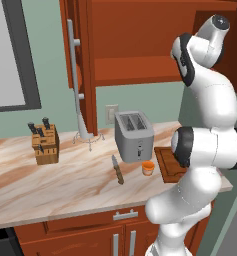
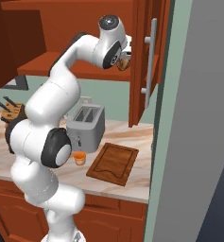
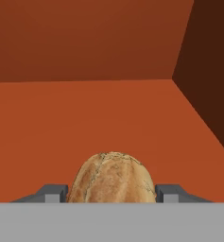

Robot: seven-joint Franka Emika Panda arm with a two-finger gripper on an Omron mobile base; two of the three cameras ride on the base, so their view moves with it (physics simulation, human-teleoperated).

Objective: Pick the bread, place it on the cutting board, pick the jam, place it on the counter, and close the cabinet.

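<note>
a: what's cut off or hidden?
b: the cabinet runs past the top edge. on the counter the arm covers much of the cutting board in the left base view; the right base view shows it whole. the jam stands just at the board's 9 o'clock, clear of the arm's elbow.
a: and the bread?
b: the bread sits between the 2 fingers of the gripper, clamped at its 3 and 9 o'clock, up inside the cabinet, its lower part cut off.
</note>
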